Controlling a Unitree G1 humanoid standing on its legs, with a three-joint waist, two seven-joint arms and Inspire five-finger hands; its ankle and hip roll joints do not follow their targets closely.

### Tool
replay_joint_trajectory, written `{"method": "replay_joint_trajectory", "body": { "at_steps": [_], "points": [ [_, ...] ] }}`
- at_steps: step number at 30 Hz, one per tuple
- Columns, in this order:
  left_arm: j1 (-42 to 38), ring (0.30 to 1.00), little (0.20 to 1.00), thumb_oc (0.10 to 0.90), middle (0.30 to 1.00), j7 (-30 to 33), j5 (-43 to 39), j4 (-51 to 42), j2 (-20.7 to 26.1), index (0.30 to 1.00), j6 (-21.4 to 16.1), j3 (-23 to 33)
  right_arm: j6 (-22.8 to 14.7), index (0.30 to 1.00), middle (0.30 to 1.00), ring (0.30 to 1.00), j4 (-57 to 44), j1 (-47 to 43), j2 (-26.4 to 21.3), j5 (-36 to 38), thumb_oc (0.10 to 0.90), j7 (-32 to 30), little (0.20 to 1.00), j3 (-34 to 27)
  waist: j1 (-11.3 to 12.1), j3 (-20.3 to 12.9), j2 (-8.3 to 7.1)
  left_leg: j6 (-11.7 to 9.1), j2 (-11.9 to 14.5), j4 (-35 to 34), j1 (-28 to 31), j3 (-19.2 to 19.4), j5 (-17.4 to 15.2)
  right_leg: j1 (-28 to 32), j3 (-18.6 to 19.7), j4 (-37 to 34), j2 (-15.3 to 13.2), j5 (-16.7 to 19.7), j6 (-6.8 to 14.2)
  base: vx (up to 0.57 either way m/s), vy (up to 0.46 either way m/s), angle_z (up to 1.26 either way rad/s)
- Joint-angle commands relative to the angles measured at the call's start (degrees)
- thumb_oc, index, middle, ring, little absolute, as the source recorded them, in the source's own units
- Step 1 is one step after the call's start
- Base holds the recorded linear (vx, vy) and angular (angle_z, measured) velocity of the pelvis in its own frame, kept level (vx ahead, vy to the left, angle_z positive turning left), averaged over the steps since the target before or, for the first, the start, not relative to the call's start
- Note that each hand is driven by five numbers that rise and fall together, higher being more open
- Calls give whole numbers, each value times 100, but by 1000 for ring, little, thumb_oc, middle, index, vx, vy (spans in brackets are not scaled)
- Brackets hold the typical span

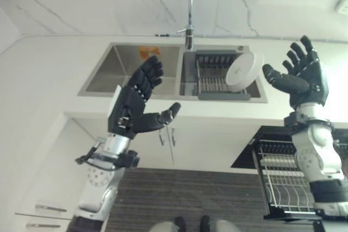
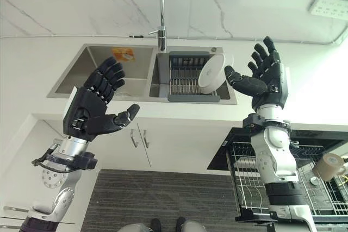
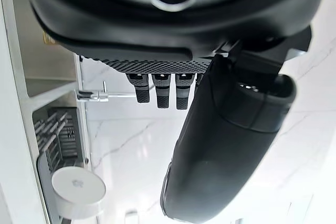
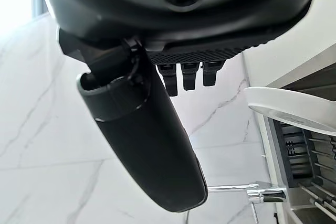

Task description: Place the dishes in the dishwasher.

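Two hands hang raised in front of you, both with fingers spread and holding nothing. Your left hand [image 1: 138, 101] sits left of centre in the frame, palm turned inward and thumb pointing right, over the left basin of the sink [image 1: 103, 74]. Your right hand [image 1: 302, 74] is at the upper right, fingers fanned upward, thumb reaching left toward the white plate [image 1: 243, 71].

That plate stands tilted on its edge in the dark drying rack [image 1: 215, 77], which fills the sink's right basin near the middle of the frame. The thumb tip is just beside the plate's rim; you cannot tell from the head views whether they touch. In the right wrist view the plate [image 4: 294, 109] shows at the right edge, apart from the fingers [image 4: 190, 74].

A tall curved faucet [image 1: 187, 4] rises at top centre, behind the divider between the basins. At the lower right of the frame the dishwasher [image 2: 272, 188] is open with its wire rack pulled out, and a beige mug [image 2: 329, 167] lies tilted in that rack at the far right. An orange item [image 2: 123, 54] lies in the left basin, at its back
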Motion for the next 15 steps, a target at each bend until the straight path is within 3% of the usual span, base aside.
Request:
{"method": "replay_joint_trajectory", "body": {
  "at_steps": [1,15],
  "points": [
    [-368,900,900,800,900,-29,-186,-343,278,900,-570,-6,-500,900,900,900,288,-804,-572,150,800,-172,900,-163,125,-555,-220,-725,503,354,133,-406,-686,259,-7,-194,-218,-136,647,5,16,11],
    [-495,900,900,800,900,69,-395,-180,544,900,-650,-280,-213,900,900,900,2656,-2080,-1398,711,800,-26,900,359,362,-617,-229,-755,443,354,150,-543,-642,369,-164,-194,-277,-162,642,6,14,8]
  ]
}}
